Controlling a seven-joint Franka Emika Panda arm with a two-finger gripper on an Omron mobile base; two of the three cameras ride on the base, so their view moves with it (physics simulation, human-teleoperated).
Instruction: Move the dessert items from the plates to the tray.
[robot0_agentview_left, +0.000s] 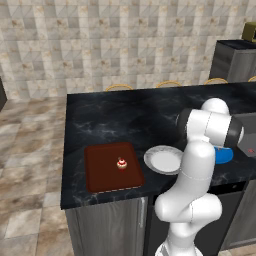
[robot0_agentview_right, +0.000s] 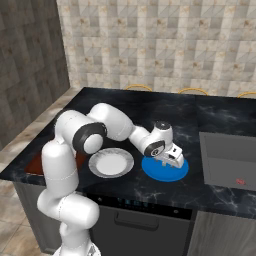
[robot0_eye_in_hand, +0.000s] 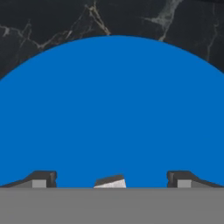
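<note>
The tiny cupcake (robot0_agentview_left: 121, 163) with white frosting stands upright on the reddish-brown tray (robot0_agentview_left: 102, 175) at the counter's left end. To the tray's right, the pale grey-white plate (robot0_agentview_left: 163, 159) lies bare. My gripper (robot0_agentview_right: 175, 161) hangs low over the bright blue plate (robot0_agentview_right: 162, 172), fingers pointing down. In the hand view the blue plate (robot0_eye_in_hand: 113, 109) spreads wide, and the pale whitish block (robot0_eye_in_hand: 110, 182) lies on it between my fingertips (robot0_eye_in_hand: 43, 178), which stand far apart and clear of it. The gripper (robot0_eye_in_hand: 111, 178) is open.
The dark marble counter (robot0_agentview_left: 115, 115) ends just in front of the tray and plates. A sunken grey sink (robot0_agentview_right: 227, 160) with a small red item (robot0_agentview_right: 241, 182) lies right of the blue plate. Stool backs (robot0_agentview_left: 119, 87) rise behind the counter.
</note>
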